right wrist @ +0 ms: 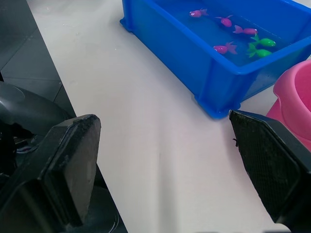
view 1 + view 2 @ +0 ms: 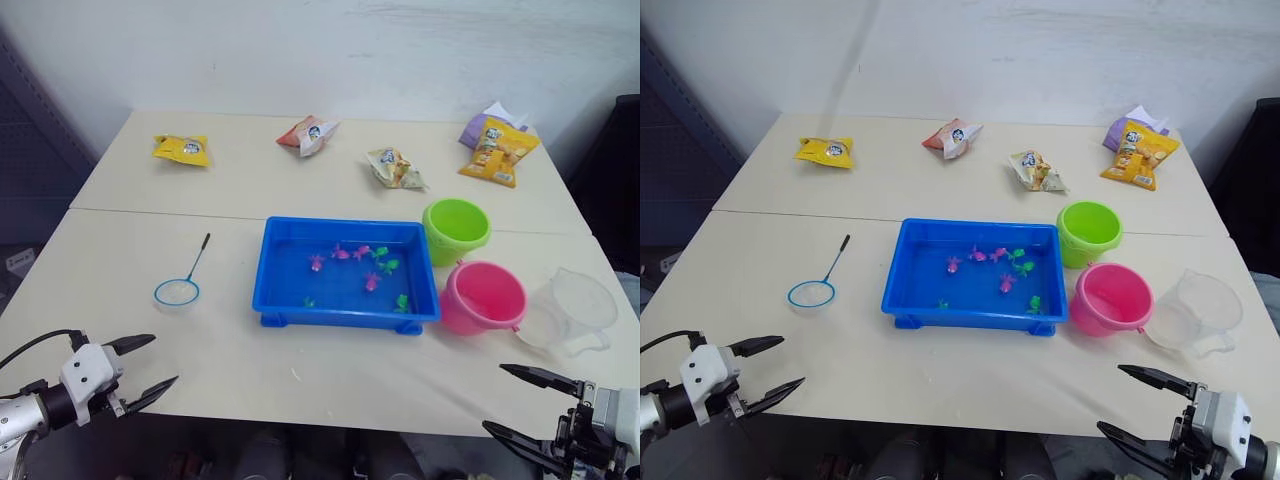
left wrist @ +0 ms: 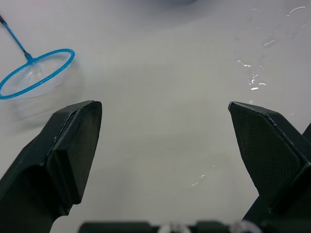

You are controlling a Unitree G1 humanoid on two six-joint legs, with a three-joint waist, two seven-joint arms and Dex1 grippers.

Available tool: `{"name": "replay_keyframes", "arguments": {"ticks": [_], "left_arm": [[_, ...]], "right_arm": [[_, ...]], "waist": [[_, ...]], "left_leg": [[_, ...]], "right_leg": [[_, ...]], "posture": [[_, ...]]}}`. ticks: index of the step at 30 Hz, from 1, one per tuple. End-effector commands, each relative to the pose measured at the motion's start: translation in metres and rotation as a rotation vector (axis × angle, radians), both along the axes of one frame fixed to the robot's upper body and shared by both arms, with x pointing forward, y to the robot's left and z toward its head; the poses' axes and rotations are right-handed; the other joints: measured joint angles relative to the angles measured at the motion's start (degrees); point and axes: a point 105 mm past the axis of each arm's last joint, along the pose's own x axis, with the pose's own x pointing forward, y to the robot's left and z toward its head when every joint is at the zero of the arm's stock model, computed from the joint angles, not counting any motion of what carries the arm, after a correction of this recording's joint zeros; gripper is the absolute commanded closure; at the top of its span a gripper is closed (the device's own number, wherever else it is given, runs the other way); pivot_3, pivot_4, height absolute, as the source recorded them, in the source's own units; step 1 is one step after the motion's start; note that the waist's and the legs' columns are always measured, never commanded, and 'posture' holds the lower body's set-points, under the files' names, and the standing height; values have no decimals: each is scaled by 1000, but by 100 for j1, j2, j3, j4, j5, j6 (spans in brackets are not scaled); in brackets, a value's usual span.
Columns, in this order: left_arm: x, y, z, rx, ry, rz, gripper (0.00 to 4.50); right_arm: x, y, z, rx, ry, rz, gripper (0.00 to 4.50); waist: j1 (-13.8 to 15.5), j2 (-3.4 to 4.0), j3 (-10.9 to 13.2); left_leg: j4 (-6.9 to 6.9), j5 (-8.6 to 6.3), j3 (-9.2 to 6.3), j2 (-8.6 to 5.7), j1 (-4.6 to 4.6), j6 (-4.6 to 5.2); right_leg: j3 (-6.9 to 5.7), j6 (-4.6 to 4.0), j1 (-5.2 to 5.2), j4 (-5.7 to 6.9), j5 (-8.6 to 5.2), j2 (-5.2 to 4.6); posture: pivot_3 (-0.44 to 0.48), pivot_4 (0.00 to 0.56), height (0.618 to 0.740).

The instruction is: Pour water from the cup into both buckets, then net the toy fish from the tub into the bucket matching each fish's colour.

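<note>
looking over: i see the shallow bright blue rectangular plastic tub mid-table, holding tiny pink and green plastic toy fish
clutter: five crinkled snack packets along the far side, well apart from the tub
buckets: two, lime green pail and pink pail just right of the tub
cup: one clear plastic jug, beside the pink pail near the table's right edge
net: one blue-rimmed round hoop net, left of the tub, open table around it
left gripper: fingers spread, holding nothing, at the near edge
right gripper: fingers spread, holding nothing, at the near edge
</note>
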Motion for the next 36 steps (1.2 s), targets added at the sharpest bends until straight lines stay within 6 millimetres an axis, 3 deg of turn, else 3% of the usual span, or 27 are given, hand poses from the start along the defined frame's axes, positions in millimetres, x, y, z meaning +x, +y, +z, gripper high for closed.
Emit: {"name": "replay_keyframes", "arguments": {"ticks": [1, 4, 7, 11, 14, 15, 18, 25, 28, 36], "left_arm": [[11, -21, 19, -107, -25, -43, 16], [28, -75, 49, -292, -10, -206, 16], [37, -92, 60, -346, -13, -240, 16], [45, -131, 73, -366, -31, -407, 16], [46, -150, 77, -347, -32, -498, 16], [42, -159, 75, -286, -32, -571, 16], [40, -183, 88, -314, -56, -664, 16], [44, -198, 90, -344, -55, -715, 16], [51, -201, 102, -400, -84, -683, 16], [56, -199, 105, -355, -107, -678, 16]], "right_arm": [[5, 2, 7, 66, -55, -104, 0], [4, -17, 13, 166, -104, -487, 0], [-3, -29, 9, 166, -78, -669, 0], [-20, -47, 1, 211, -106, -924, 0], [-29, -68, -18, 216, -31, -1192, 0], [-28, -71, -23, 215, -30, -1234, 0], [-17, -80, -31, 247, -33, -1328, 0], [12, -103, -42, 290, -50, -1481, 0], [19, -112, -44, 270, -54, -1532, 0], [41, -113, -40, 256, -104, -1542, 0]], "waist": [[2, 0, 0], [122, 20, -4], [120, 57, -24], [-3, 62, -29], [-67, 61, -29], [-101, 61, -29], [-170, 61, -29], [-134, 60, -30], [-130, 58, -29], [-138, 55, -28]], "left_leg": [[0, 0, 0, 0, 0, 0], [2, 2, -23, 3, -9, -14], [3, -1, -11, 4, -31, -48], [-5, 19, -4, 5, -26, -20], [-9, 31, -4, 6, -20, -27], [-10, 32, -4, 6, -19, -32], [-30, 37, -1, 4, -12, -64], [-81, 102, 5, 1, 3, -70], [-74, 106, 6, -1, 2, -65], [-71, 116, 10, -3, 8, -74]], "right_leg": [[0, 0, 0, 0, 0, 0], [-5, -5, 6, 1, -3, -1], [28, -9, 1, 1, -6, -3], [30, -3, 5, 0, -5, 2], [33, 0, 4, 12, -4, 5], [34, 0, 2, 15, -4, 4], [40, -1, 0, 16, -4, 4], [41, -1, -14, 29, -4, 15], [41, 0, -15, 46, -4, 16], [47, 5, -14, 61, -3, 20]], "posture": [[0, 150, 738], [0, 150, 738], [0, 150, 738], [0, 150, 738], [0, 150, 738], [0, 150, 738], [0, 150, 738], [0, 150, 738], [0, 150, 738], [0, 150, 738]]}}
